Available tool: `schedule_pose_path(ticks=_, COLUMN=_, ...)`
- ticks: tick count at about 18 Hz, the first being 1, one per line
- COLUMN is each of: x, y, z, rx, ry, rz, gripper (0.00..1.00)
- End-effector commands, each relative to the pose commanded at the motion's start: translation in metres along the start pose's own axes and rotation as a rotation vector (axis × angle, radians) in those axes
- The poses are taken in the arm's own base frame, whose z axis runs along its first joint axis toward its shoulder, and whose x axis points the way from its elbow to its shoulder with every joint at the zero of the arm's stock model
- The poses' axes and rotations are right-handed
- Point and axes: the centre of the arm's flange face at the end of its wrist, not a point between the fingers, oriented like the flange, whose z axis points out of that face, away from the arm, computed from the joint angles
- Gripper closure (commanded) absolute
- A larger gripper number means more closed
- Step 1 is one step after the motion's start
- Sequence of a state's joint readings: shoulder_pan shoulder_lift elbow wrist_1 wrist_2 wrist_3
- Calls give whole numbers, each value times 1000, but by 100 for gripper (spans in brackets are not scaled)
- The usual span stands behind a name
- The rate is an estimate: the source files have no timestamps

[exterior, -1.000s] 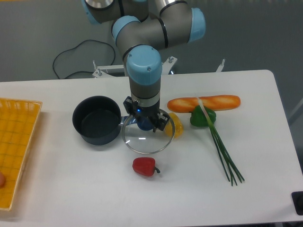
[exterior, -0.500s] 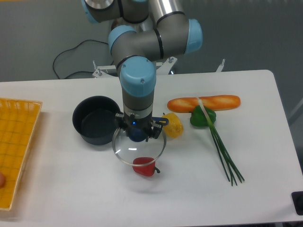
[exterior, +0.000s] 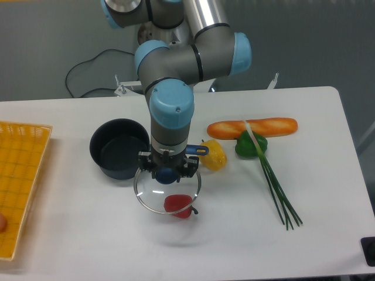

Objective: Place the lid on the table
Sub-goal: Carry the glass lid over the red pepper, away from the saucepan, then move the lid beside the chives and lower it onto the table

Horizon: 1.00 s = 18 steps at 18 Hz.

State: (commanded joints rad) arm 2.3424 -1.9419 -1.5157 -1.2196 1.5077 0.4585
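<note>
The glass lid [exterior: 167,191] hangs level in the air, blue knob up, and the end effector [exterior: 167,173] is clamped on that knob from above, fingers [exterior: 146,165] pressed in on either side. Through the clear disc shows the red bell pepper [exterior: 177,206], lying on the white tabletop [exterior: 88,234] right underneath (the lid's front half covers it in this view). Just behind and to the camera's left of the lid sits the dark blue saucepan [exterior: 119,147], open, its handle reaching behind the wrist. Beside the wrist on the other side rests a yellow bell pepper [exterior: 214,156]. Further out lie a baguette [exterior: 253,127], a green bell pepper [exterior: 251,144] and a bunch of chives [exterior: 275,187] running toward the front. At the left edge, a yellow woven tray [exterior: 20,175].
</note>
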Motion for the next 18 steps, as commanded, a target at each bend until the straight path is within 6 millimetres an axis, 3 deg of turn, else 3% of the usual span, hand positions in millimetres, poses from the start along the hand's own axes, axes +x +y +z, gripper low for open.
schedule_pose_path(ticks=4, x=-11, y=-13, z=1, rx=11, ry=-10, rz=65, gripper=40)
schedule_pose_path(ticks=6, x=-19, y=-10, z=5, rx=3, ry=-10, rz=151, gripper=40)
schedule_pose_path(ticks=9, x=-50, y=-2, z=7, rx=1, ry=-6, rz=244, gripper=40)
schedule_pose_path(ticks=14, x=-75, y=5, z=13, rx=-9, ry=-3, rz=316, gripper=40)
schedule_pose_path(ticks=18, x=-89, y=3, z=31, rx=-19, ry=7, rz=414, gripper=40)
